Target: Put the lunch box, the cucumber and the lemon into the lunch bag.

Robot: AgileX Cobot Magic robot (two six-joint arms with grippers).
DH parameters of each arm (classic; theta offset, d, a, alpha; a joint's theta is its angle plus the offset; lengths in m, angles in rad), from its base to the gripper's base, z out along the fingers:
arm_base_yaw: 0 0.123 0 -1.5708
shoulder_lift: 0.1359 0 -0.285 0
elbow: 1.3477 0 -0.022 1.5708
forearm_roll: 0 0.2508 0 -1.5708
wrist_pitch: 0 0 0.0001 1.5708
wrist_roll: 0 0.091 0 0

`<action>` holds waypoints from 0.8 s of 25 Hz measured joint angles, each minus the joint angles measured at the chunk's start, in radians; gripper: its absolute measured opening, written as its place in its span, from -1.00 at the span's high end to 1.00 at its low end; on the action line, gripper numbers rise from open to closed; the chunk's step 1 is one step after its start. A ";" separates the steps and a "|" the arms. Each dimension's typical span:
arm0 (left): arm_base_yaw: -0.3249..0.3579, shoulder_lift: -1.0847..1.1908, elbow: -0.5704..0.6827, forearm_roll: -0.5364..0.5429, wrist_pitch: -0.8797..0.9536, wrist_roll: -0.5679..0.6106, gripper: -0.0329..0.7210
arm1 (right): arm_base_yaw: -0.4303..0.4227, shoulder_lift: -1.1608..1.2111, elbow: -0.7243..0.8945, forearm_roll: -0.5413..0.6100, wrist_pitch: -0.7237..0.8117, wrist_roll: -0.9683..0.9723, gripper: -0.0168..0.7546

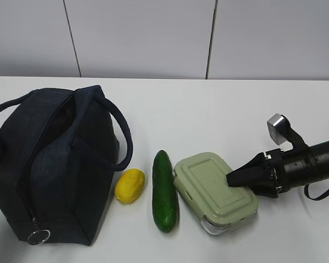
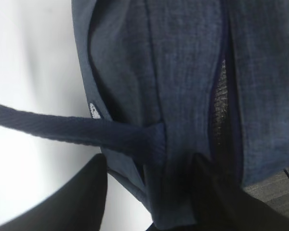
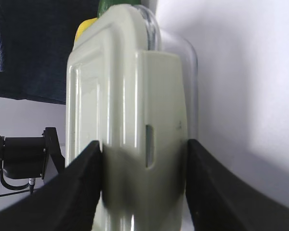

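**Grabbing the box first, bag waiting**

Clamping the right claw (image 1: 237,178) on the right end of the box (image 1: 208,183), one finger pressed to each side of the lid. Likely getting ready for lifting it flat and carrying it across. Probably taking the biggest thing first, for laying it at the bottom of the bag (image 1: 49,164).

Leaving the cucumber (image 1: 165,192) just left of the box, and the lemon (image 1: 130,186) between cucumber and bag. Keeping all three out on the table (image 1: 208,109), with nothing in the bag yet.

Standing the bag on the left, ring (image 1: 39,236) hanging at the near corner, zip looking undone along the top, handles flopping to each side.

Holding the left claw (image 2: 149,166) spread apart around one end of the bag. Showing a bit of white table between one finger and the cloth, so seemingly not pinching. Perhaps hanging there for keeping the mouth wide.

Seeing the whole row only from the outside camera, but missing the left claw there almost completely. Finding that claw mostly in the left wrist view, along with a strap crossing the cloth and a dark slit of opening. Getting the snug fit of fingers on lid only from the right wrist view, with just slivers of lemon and cucumber peeking out beyond the box.
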 joint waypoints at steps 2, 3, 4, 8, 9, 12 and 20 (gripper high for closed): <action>0.000 0.042 0.000 -0.002 -0.013 0.000 -0.10 | 0.000 0.000 0.000 0.002 0.000 0.000 -0.08; 0.000 0.065 0.000 -0.002 -0.017 0.003 -0.09 | 0.000 0.000 0.000 0.002 0.000 0.002 -0.08; 0.000 0.087 0.000 -0.004 -0.023 0.002 -0.06 | 0.000 0.000 0.000 0.004 0.000 0.002 -0.08; 0.000 0.137 0.000 -0.004 -0.045 0.012 0.43 | 0.000 0.000 0.000 0.004 0.000 0.013 -0.06; 0.000 0.139 -0.002 -0.005 -0.052 0.016 0.60 | 0.000 0.000 0.000 0.004 0.000 0.018 -0.05; 0.000 0.141 -0.018 -0.003 -0.064 0.028 0.87 | 0.000 0.000 0.000 0.006 0.000 0.034 -0.04; 0.000 0.143 -0.125 0.034 -0.002 0.032 0.93 | 0.002 -0.072 0.000 0.020 -0.086 0.047 -0.03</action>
